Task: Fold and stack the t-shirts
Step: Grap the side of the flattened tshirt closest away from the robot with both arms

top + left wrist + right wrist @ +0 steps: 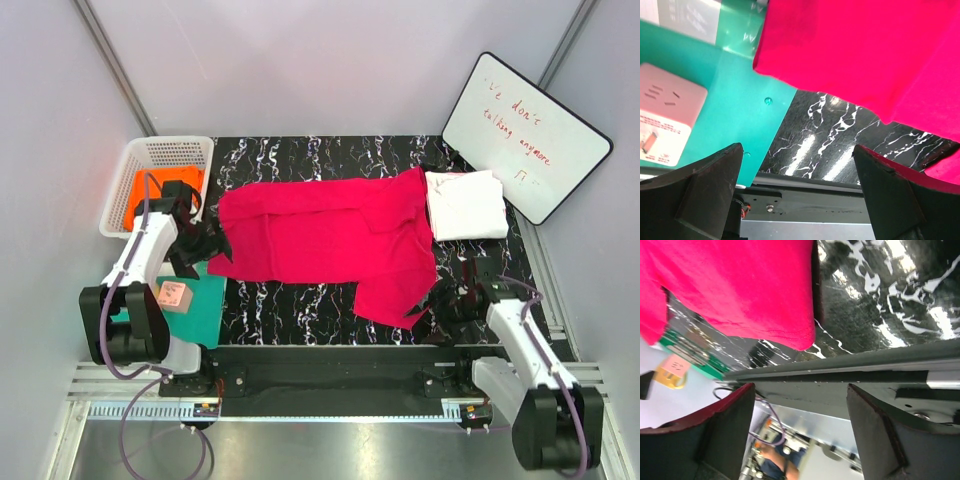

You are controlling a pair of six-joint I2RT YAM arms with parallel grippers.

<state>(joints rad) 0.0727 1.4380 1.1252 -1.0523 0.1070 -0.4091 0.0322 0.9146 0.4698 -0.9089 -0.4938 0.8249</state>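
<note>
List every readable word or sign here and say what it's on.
"We don't" then "...ing anymore": red handwriting on the whiteboard; the first word of the second line is unclear.
Small box on the teal board: fine print, too blurred to read.

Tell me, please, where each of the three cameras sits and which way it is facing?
Top external: above, behind the arms, looking down on black marbled table and crimson-pink cloth t-shirt; left gripper and right gripper show.
Left wrist: on the left arm, facing shirt edge and teal-green flat board; own fingers show.
Right wrist: on the right arm, facing shirt hem and table's front edge; own fingers show.
Shared: all three show shirt and table.
</note>
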